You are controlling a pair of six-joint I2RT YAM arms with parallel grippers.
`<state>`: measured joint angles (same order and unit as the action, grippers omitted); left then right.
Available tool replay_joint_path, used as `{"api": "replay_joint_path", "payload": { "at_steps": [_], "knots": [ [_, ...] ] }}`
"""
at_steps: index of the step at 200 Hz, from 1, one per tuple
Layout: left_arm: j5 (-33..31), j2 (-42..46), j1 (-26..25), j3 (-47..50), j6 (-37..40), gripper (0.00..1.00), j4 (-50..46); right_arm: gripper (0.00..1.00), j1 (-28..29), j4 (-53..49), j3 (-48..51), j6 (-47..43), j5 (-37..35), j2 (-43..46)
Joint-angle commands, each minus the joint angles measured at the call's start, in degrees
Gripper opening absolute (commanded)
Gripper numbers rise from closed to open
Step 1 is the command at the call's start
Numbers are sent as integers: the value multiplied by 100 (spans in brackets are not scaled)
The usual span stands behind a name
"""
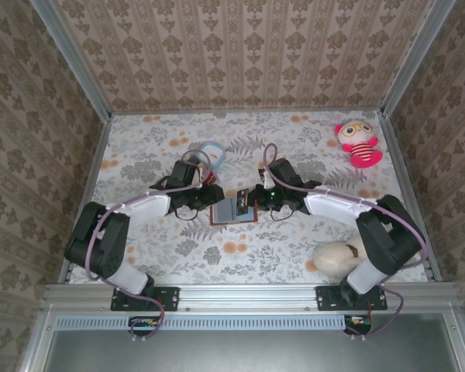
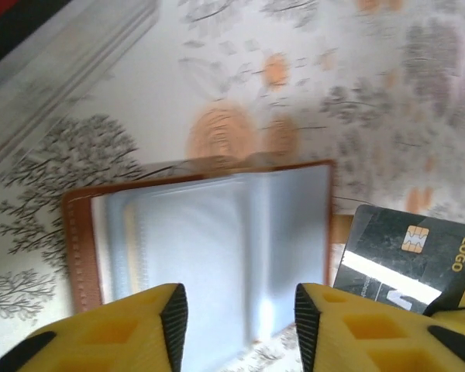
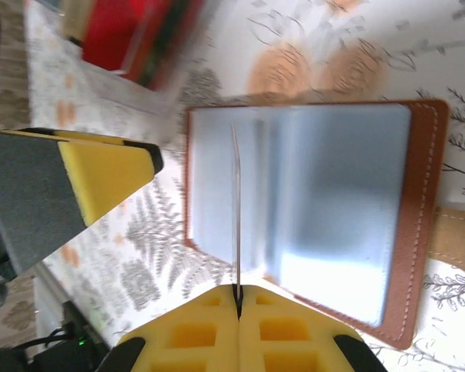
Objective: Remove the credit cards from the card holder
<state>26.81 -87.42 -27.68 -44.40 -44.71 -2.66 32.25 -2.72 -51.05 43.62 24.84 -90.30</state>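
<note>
holder [image 1: 234,211] lies open and flat in the middle of the tabletop [image 1: 310,167], between the two claws; rectangular brown leather-look cover, pale stitching along the border, slightly rounded corners; inner faces light blue and glossy, with overlapping clear sleeves; a tan tab [image 3: 456,232] sticks out from one edge

right claw [image 3: 238,298] closed on a card [image 3: 236,209]; the right wrist view has the card edge-on, a thin dark line standing upright over the holder's inner face, pinched between the yellow pads; cannot tell whether its far edge sits in a sleeve or clear of it

left wrist view: black card [image 2: 403,260], glossy, gold chip, white stripe, "LOGO" in gold; tilted, just beside the holder's tab edge; cannot tell if it is the same card the right claw grips

left claw [image 2: 240,325] open; blocky yellow pads with square recesses and dark tips stand apart, nothing between them; the holder's blue face shows through the gap; touching it or not, cannot tell

outward: tabletop has a white floral print, grey leaves and orange blooms; clear box [image 1: 213,153] with red contents just behind the left claw; plush doll [image 1: 359,143], pink and red, at the far right corner; cream rounded lump [image 1: 337,260] near the right arm's base
</note>
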Motion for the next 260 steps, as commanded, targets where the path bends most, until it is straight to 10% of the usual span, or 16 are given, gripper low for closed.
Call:
{"api": "replay_joint_path", "payload": {
  "at_steps": [1, 45, 81, 207, 260],
  "knots": [
    [621, 449, 57, -149, -98, 53, 191, 0, -108, 427, 208, -30, 518, 417],
    [1498, 938, 116, 73, -664, 76, 1335, 0, -262, 1886, 543, 647, 1254, 701],
    [1929, 888, 114, 175, -1143, 76, 2110, 0, -280, 3039, 736, 1214, 1650, 637],
    [2217, 681, 318, 238, -1173, 13, 2575, 3, -333, 3527, 815, 1533, 1693, 393],
    [1800, 1126, 480, 28, -152, 0, 1342, 52, -498, 1991, 676, 842, 1096, 695]
  ]
}}
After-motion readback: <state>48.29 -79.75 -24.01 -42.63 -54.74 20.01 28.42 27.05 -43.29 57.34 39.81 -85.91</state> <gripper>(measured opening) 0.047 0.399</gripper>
